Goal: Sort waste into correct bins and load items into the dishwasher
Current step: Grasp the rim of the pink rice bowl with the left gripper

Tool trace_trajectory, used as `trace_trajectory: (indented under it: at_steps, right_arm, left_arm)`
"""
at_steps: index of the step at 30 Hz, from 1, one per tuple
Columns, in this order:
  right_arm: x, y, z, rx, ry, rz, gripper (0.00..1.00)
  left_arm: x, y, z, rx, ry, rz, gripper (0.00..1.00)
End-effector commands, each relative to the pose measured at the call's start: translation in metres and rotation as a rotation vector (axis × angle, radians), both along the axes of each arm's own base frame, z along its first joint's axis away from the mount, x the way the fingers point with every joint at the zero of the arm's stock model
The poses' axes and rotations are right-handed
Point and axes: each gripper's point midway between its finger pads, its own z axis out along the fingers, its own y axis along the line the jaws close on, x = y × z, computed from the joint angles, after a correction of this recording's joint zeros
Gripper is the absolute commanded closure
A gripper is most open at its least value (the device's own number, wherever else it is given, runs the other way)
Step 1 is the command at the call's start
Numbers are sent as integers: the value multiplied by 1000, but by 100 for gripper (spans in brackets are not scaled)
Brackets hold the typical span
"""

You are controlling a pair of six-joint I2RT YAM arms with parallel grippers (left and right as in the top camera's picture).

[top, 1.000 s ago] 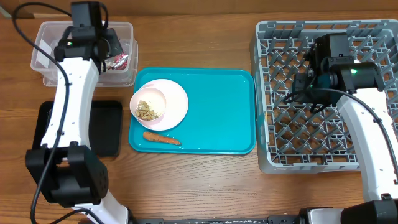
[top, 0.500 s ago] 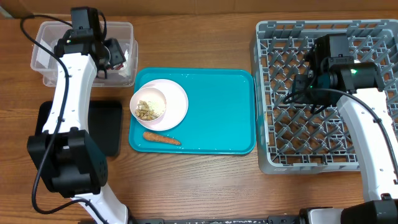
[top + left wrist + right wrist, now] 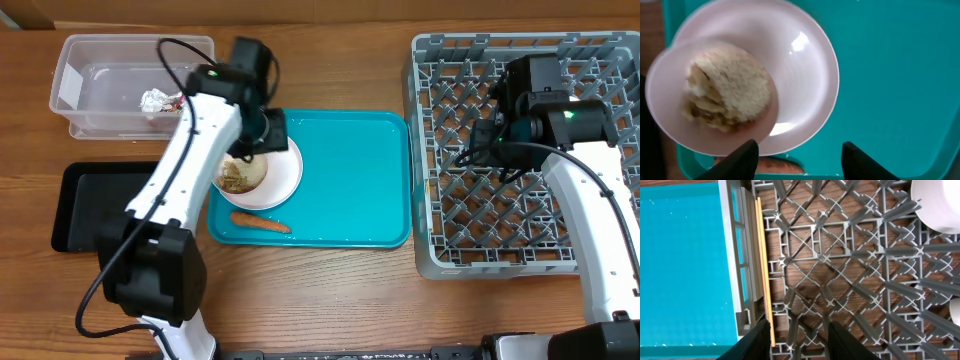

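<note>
The white bowl [image 3: 665, 85] holding beige scraps [image 3: 720, 97] sits off-centre on the pale pink plate [image 3: 807, 75], at the left end of the teal tray [image 3: 350, 180]. The carrot [image 3: 260, 222] lies on that tray too, just beside the plate, toward the tray's near edge. Right above them hangs the left tool [image 3: 800, 162], jaws apart, nothing between them.

From where I stand, the bowl is the worry. It is partly full and sits askew, so a pinch on one side of its rim could tip it and scatter scraps over the tray. A jaw catching the plate's rim as well might lift both and let the bowl slide. The carrot is round and may roll from closing jaws.

Left of the tray are the clear tub [image 3: 110, 80], holding a foil wad [image 3: 153, 100] and a red wrapper [image 3: 176, 103], and the black tray [image 3: 90, 200]. Bare surface [image 3: 330, 300] lies between, where anything loose could drop.

Right of the tray, the right tool [image 3: 800, 342] hovers over the grey rack [image 3: 470, 240], jaws apart and empty. The chopsticks [image 3: 763, 270] lie along the rack wall nearest the tray. A nudge might slip them through the lattice.
</note>
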Motion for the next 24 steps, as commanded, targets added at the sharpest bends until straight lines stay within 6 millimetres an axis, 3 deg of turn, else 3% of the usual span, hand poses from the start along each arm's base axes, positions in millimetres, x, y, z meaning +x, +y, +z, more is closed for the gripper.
trace_trajectory:
  at_steps: [1, 19, 22, 24]
  right_arm:
    - [4, 0, 7, 9, -24, -7, 60]
    - [2, 1, 7, 12, -16, -6, 60]
    - [2, 1, 7, 12, -16, -6, 60]
    - [2, 1, 7, 12, -15, -6, 60]
  left_arm:
    - [-9, 1, -18, 38, 24, 107, 46]
    - [-5, 5, -69, 55, -34, 172, 47]
    - [3, 3, -75, 39, -76, 167, 46]
    - [6, 2, -74, 37, -90, 166, 52]
